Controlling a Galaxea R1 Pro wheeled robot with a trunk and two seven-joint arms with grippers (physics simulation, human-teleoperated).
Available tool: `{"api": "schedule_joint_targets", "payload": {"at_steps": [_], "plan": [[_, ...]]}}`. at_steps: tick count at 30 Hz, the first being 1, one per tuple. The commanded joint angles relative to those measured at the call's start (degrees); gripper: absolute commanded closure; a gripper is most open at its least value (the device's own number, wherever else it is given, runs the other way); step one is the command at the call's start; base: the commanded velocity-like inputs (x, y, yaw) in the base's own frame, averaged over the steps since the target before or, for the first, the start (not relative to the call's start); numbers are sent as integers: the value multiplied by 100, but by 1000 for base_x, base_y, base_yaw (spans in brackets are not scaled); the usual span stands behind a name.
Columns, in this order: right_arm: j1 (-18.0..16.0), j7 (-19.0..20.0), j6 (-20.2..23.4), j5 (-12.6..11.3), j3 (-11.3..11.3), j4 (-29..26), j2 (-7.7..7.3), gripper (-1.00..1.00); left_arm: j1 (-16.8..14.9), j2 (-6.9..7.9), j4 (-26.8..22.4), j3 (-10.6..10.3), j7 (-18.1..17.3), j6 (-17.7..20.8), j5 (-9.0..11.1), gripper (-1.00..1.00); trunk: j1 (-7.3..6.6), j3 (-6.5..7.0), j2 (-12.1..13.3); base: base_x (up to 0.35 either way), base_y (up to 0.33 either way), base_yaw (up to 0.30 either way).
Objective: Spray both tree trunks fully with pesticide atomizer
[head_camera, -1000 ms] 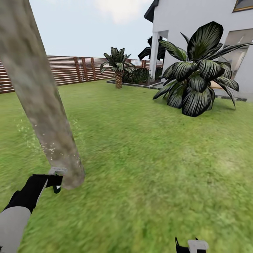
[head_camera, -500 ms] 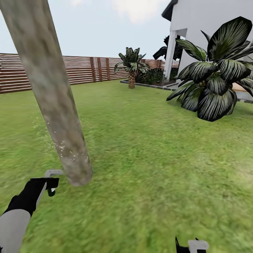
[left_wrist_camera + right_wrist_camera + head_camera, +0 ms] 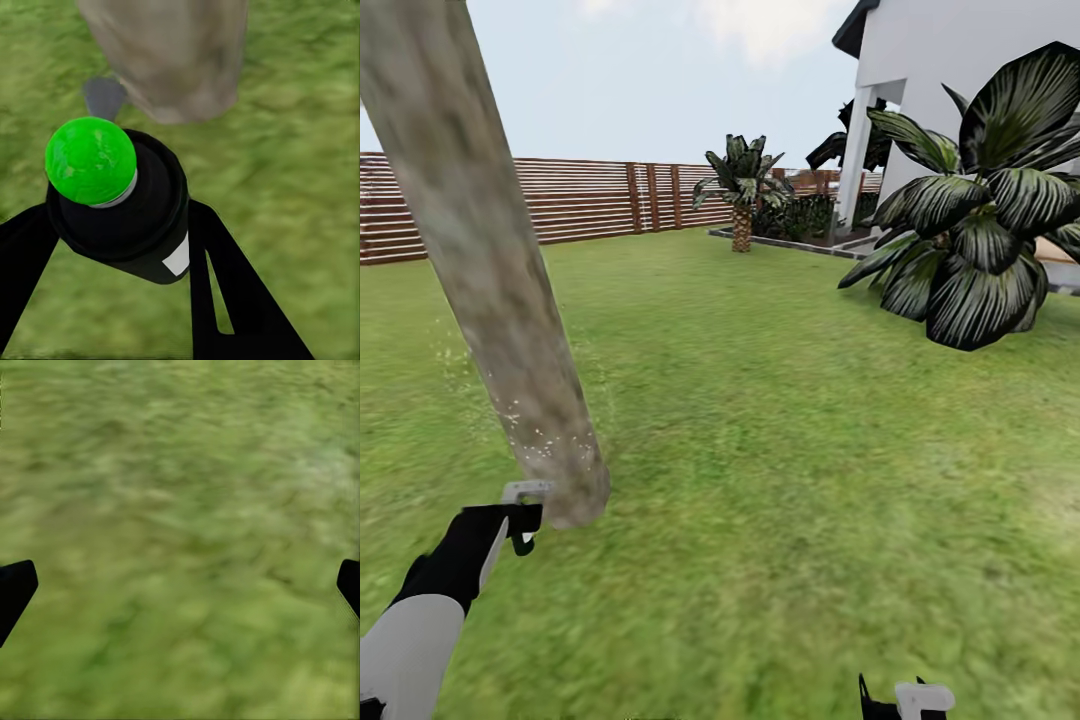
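Note:
The thick grey-brown mottled tree trunk point(image 3: 490, 270) leans up from the grass at the left, its base point(image 3: 176, 52) close in front of the left wrist camera. White pesticide specks point(image 3: 540, 440) dot the trunk low down and the grass beside it. My left gripper point(image 3: 522, 518) sits right at the trunk's base, shut on the pesticide atomizer point(image 3: 142, 225), a dark bottle with a white label and a green dot point(image 3: 90, 159) on top. My right gripper point(image 3: 905, 698) hangs low over bare grass, and in the right wrist view its fingertips point(image 3: 15, 589) stand wide apart, open.
Green lawn point(image 3: 790, 420) stretches ahead and to the right. A brown slat fence point(image 3: 590, 200) closes the back. A squat palm point(image 3: 742, 190) stands by a bed at the far end, and a large dark-leaved plant point(image 3: 980, 250) grows beside the white house point(image 3: 950, 60).
The whole head view has swung, sliding house, palm and fence to the right. My left gripper has stayed at the trunk's base with the atomizer, a little nearer the trunk than half a second ago.

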Motion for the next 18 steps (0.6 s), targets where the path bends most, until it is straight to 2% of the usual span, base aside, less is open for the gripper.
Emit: {"api": "schedule_joint_targets", "payload": {"at_steps": [1, 3, 5, 9, 18], "plan": [[0, 0, 0, 2, -3, 0, 0, -100, -2, 4, -4, 27, 6, 0, 2, 100, 0, 0, 0, 0, -274, 269], [0, 0, 0, 1, -1, 0, 0, -100, 0, 8, -12, 335, -10, -53, 2, 100, 0, 0, 0, 0, -274, 275], [0, 0, 0, 1, 0, 0, 0, -100, 0, 8, -14, 454, -16, -147, 0, 100, 0, 0, 0, 0, -274, 276], [0, 0, 0, 0, 0, 0, 0, -100, -2, 0, -7, 499, -7, -207, -5, 100, 0, 0, 0, 0, -274, 226], [0, 0, 0, 0, -7, 0, -64, -100, -1, -1, -16, 507, 15, -213, -7, 100, 0, 0, 0, 0, -275, 17]]}}
